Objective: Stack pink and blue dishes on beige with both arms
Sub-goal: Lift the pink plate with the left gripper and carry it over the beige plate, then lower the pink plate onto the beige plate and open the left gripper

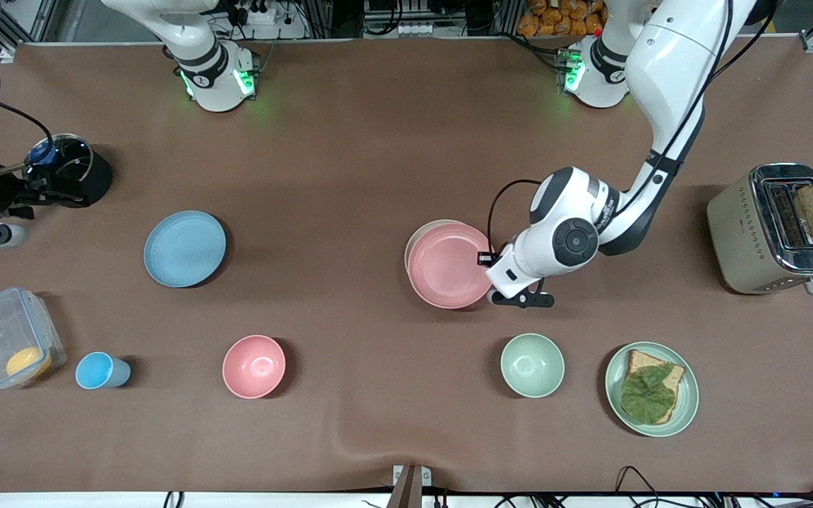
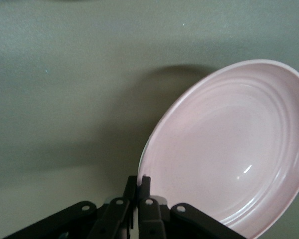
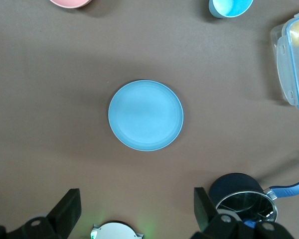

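My left gripper [image 1: 485, 259] is shut on the rim of the pale pink plate [image 1: 449, 267], at the edge toward the left arm's end of the table. In the left wrist view the pink plate [image 2: 229, 149] is tilted, its rim pinched in the left gripper [image 2: 142, 181]. It lies over the beige plate [image 1: 419, 236], of which only a cream crescent shows. The light blue plate [image 1: 185, 248] lies flat toward the right arm's end. High over the blue plate [image 3: 145, 115], my right gripper [image 3: 137, 209] hangs open and holds nothing.
Near the front edge stand a lidded clear container [image 1: 11, 339], a blue cup [image 1: 99, 370], a pink bowl [image 1: 254, 366], a green bowl [image 1: 532, 365] and a green plate with toast [image 1: 652, 389]. A toaster [image 1: 777, 229] and a black pot [image 1: 68, 169] sit at the table's ends.
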Robot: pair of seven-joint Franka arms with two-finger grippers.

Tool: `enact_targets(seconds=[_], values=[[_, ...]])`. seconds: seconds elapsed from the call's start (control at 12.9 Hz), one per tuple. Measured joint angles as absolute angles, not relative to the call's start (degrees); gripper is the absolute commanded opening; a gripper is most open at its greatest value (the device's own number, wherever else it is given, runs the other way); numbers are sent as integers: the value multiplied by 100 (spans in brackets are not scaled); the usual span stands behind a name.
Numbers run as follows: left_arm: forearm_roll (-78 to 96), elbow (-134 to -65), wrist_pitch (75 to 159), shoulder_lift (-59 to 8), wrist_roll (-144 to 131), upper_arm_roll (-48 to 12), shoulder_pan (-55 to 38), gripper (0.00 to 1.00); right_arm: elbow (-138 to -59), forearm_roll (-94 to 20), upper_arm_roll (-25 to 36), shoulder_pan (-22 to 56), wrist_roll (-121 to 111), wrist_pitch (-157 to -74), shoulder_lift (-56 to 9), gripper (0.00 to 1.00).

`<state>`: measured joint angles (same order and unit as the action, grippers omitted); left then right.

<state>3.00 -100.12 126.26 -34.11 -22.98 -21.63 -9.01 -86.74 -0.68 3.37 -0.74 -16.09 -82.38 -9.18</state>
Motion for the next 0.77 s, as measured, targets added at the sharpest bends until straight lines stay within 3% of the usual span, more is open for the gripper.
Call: enact_targets(seconds=[0.77], values=[[300, -10551, 13073, -3206, -2208, -2178, -941, 0, -8667, -69, 309, -84, -1608, -8258, -922, 100]])
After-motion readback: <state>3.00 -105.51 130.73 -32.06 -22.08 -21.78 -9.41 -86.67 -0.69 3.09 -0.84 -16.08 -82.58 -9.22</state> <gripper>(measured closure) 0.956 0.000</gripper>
